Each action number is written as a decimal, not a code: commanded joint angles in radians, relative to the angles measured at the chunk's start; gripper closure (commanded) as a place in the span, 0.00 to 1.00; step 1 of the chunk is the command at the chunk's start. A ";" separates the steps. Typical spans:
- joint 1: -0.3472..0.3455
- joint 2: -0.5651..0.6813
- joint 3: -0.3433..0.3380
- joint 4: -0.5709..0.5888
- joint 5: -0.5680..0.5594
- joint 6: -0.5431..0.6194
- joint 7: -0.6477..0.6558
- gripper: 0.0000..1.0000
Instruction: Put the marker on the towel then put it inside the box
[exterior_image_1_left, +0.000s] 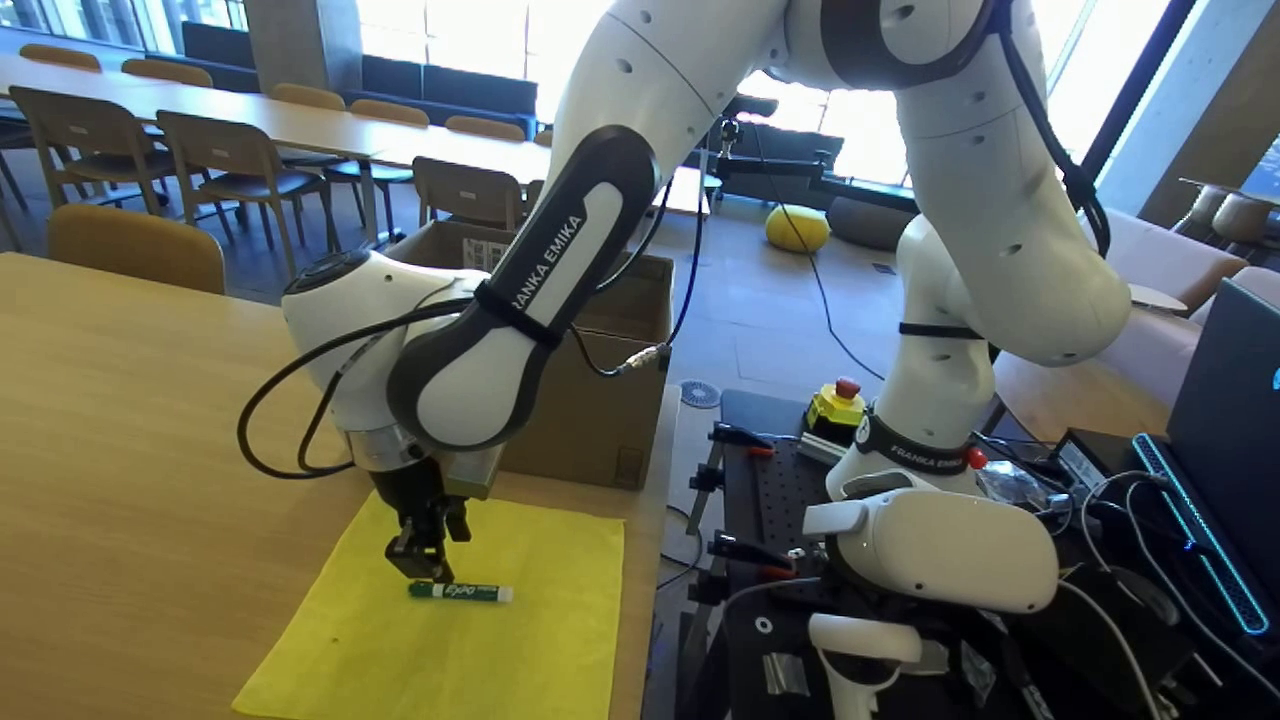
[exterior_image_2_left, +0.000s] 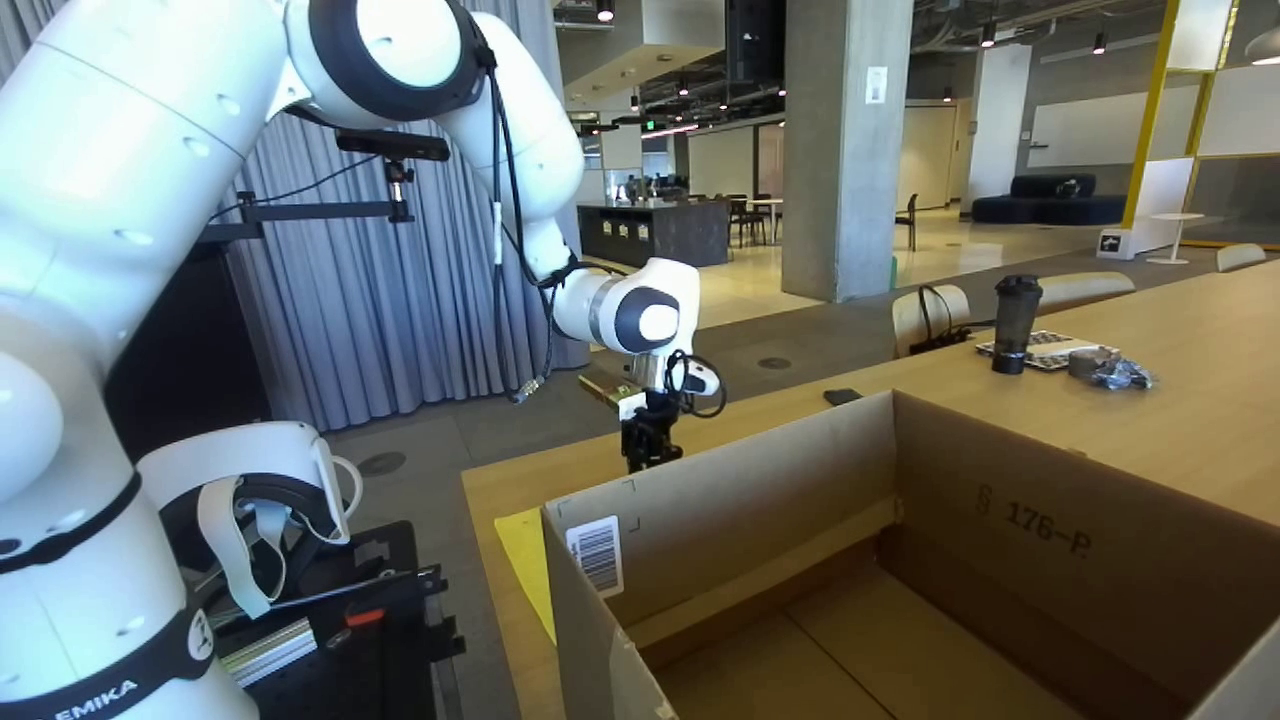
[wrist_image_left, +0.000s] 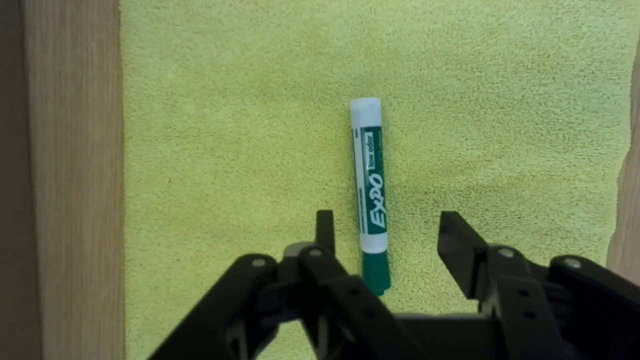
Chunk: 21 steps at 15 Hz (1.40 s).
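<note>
The green and white marker lies flat on the yellow towel (exterior_image_1_left: 540, 650). The marker shows in an exterior view (exterior_image_1_left: 460, 592) and in the wrist view (wrist_image_left: 370, 175), its green cap toward my gripper. My gripper (wrist_image_left: 386, 217) is open and empty above the towel. In the wrist view its fingers appear on either side of the marker's cap end, the left finger nearer, neither seen touching it. The gripper also shows in both exterior views (exterior_image_1_left: 447, 555) (exterior_image_2_left: 650, 458). The open cardboard box (exterior_image_2_left: 760, 510) stands beside the towel, also in an exterior view (exterior_image_1_left: 590, 420). The box hides the marker there.
The wooden table (exterior_image_1_left: 150, 480) carries towel and box. A dark shaker bottle (exterior_image_2_left: 1015, 325) and a bag of small items (exterior_image_2_left: 1120, 372) stand far along it. A white headset (exterior_image_1_left: 940, 550) lies on the black robot stand beyond the table's edge.
</note>
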 joint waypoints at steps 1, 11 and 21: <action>0.002 -0.007 0.001 0.010 0.012 -0.005 0.016 0.10; -0.095 -0.082 0.008 -0.129 0.131 0.087 0.011 0.00; -0.126 -0.171 0.079 -0.366 0.347 0.200 0.020 0.00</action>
